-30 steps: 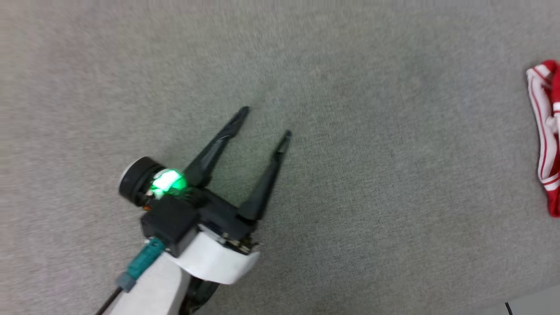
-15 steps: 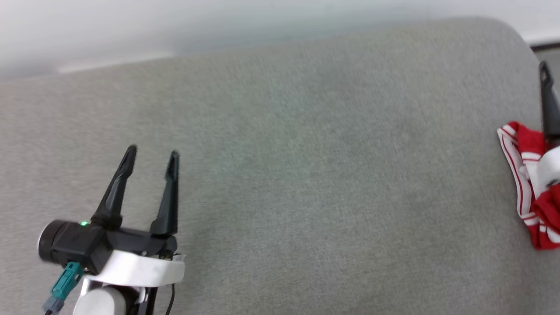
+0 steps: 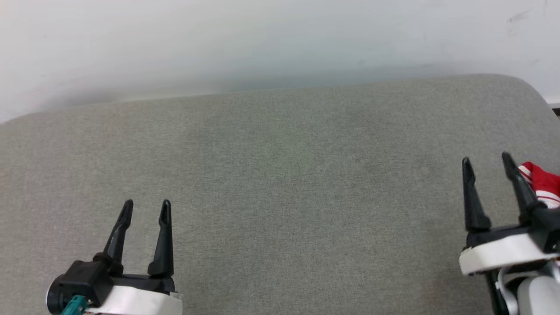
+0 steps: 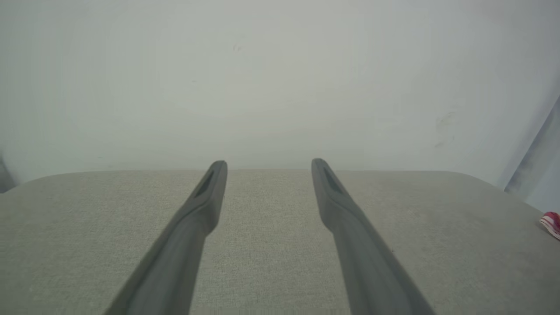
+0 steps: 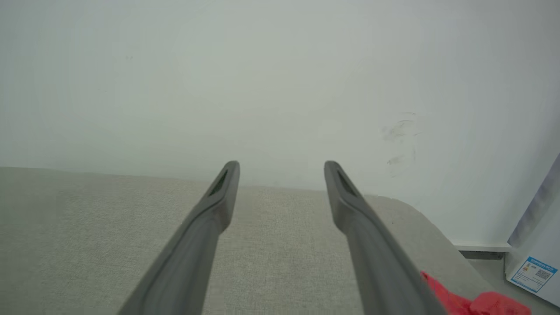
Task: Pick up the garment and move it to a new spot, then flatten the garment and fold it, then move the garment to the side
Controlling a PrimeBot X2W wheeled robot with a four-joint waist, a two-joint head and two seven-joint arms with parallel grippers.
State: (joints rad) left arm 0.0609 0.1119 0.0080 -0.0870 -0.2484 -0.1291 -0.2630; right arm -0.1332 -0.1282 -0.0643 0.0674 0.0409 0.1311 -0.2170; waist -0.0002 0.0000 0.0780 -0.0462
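Your garment (image 3: 542, 183) lies bunched at the far right of the grey fabric-covered counter (image 3: 284, 175). In the head view you see only a red fold with white striped trim, just behind the outer finger of the right pincer (image 3: 486, 158). The right wrist view puts the red cloth (image 5: 472, 302) low and to the right of that pincer (image 5: 282, 164), near the counter's right edge. From the left wrist it is a small red patch (image 4: 552, 221) well away.

Both pincers stand wide and hold nothing. The left pincer (image 3: 147, 203) sits at the lower left with its fingers pointing up the view and bare fabric between them (image 4: 268, 163).

You have open room across the whole middle, between the two pincers. The far edge meets a pale wall (image 3: 262, 43), and the far right corner (image 3: 520, 83) is rounded. Past that corner you can see a dark baseboard (image 5: 481, 253) and a white panel with a blue label (image 5: 533, 271).

Compared with half a second ago the camera has tilted up. More wall shows, less of the garment shows, and both right fingers are in frame where only one tip showed.
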